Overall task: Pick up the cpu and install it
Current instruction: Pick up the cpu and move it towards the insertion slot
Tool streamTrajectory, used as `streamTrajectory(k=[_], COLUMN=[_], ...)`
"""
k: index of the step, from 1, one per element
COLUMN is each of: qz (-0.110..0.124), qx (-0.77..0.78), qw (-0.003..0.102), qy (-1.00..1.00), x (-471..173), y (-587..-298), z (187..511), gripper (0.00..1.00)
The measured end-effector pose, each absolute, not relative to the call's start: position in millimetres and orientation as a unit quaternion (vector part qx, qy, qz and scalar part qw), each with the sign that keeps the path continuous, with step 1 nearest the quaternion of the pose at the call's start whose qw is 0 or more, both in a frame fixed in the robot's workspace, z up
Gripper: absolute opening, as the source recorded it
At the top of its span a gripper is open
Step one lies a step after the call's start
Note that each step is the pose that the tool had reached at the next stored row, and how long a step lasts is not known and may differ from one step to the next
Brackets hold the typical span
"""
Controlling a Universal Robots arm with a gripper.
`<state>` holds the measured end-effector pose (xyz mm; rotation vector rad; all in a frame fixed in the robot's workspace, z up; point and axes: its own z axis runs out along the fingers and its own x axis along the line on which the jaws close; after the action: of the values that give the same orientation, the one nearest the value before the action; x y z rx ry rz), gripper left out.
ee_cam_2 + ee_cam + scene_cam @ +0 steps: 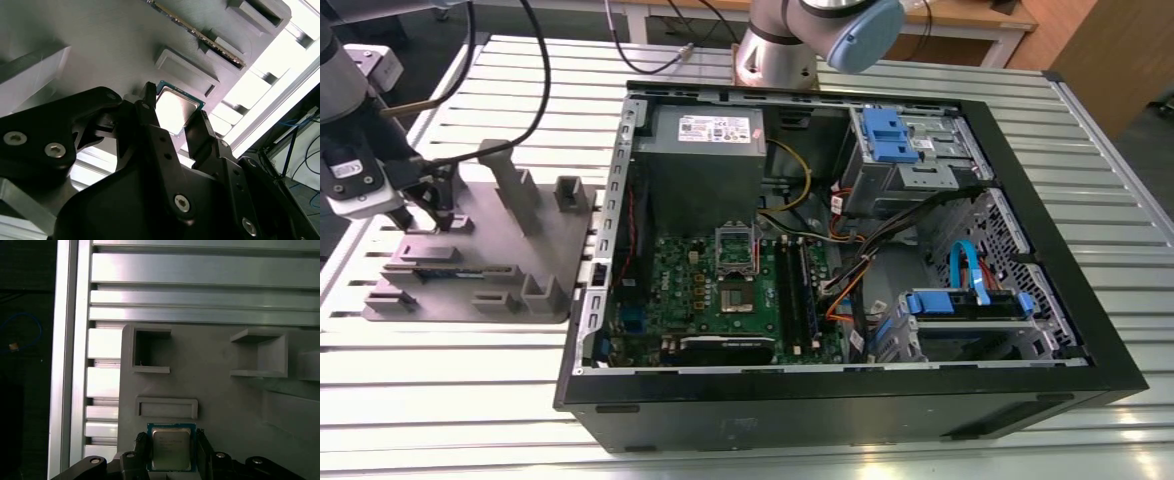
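The cpu (171,448) is a small square chip with a shiny metal top and a thin green rim. It sits between the two black fingers of my gripper (171,452), just over the grey parts fixture (225,405). In both wrist views the fingers press on its opposite edges. The second wrist view shows the cpu (175,110) close to the fixture's surface, inside the gripper (176,111). In the exterior view my gripper (422,216) hangs over the fixture (487,255) at the exterior view's left, outside the open computer case. The motherboard (720,295) lies in the case with its socket (736,250) uncovered.
The silvery case wall (594,300) stands between the fixture and the motherboard. A grey power supply (707,135), blue drive brackets (887,135) and loose cables (854,270) crowd the case. Posts (500,165) rise from the fixture. A memory stick (200,32) lies in a fixture slot.
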<state>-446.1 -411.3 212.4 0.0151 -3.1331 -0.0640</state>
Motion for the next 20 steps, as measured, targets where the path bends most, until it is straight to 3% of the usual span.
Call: streamTrajectory(k=[20], qz=[-0.021], qx=[0.005], qw=[0.004], qy=[-1.000], x=[-446.1], y=[-411.3], z=[222.7], gripper=[0.47])
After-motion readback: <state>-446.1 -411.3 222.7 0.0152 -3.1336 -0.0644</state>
